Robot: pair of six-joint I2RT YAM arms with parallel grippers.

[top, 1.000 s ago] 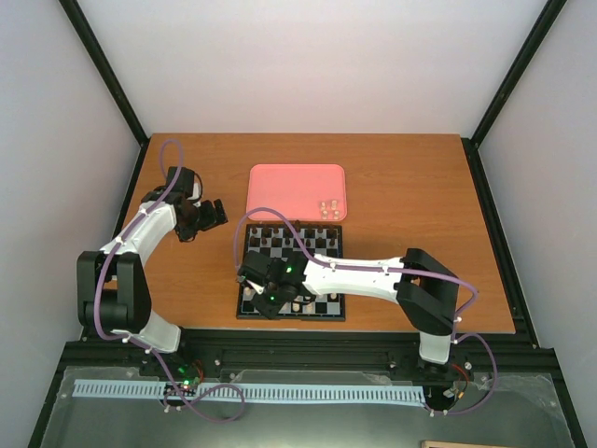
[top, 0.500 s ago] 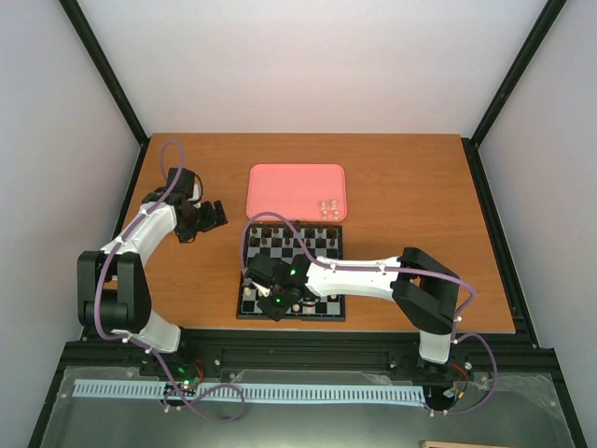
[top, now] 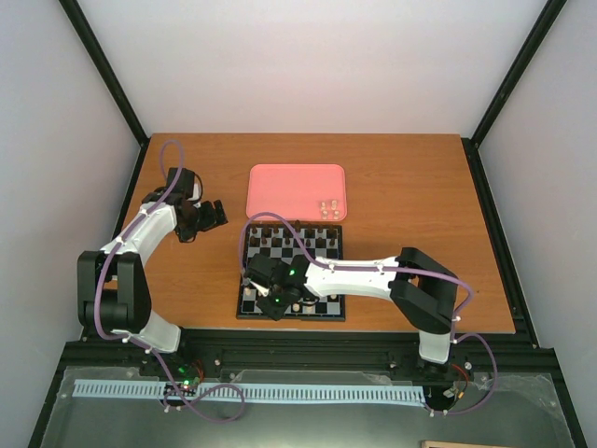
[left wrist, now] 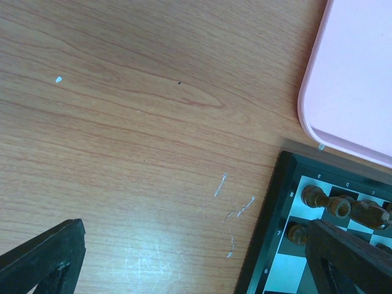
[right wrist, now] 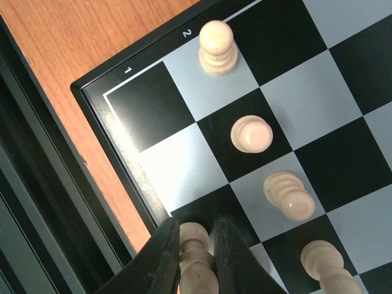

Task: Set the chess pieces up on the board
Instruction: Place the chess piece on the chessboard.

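The board (top: 289,318) lies at mid-table with dark brown pieces on its far rows and cream-white chess pieces along its near rows. My right gripper (top: 280,301) hangs over the board's near left corner. In the right wrist view my right gripper (right wrist: 197,237) is shut on a cream piece (right wrist: 197,260) held above a black square by the board's edge (right wrist: 116,131). Four cream pawns (right wrist: 251,133) stand in a row beside it. My left gripper (top: 213,217) is open over bare wood left of the board. The left wrist view shows my left gripper (left wrist: 196,269) with nothing between its fingers.
A pink tray (top: 289,187) lies just beyond the board, with a few cream pieces (top: 328,207) in its near right corner. The left wrist view shows the tray's edge (left wrist: 355,79), the board's far left corner (left wrist: 278,220) and dark pieces (left wrist: 318,196). The table's near edge runs close to the board.
My right gripper has shifted a little toward the board's near edge with the cream piece in it. The left arm has not moved.
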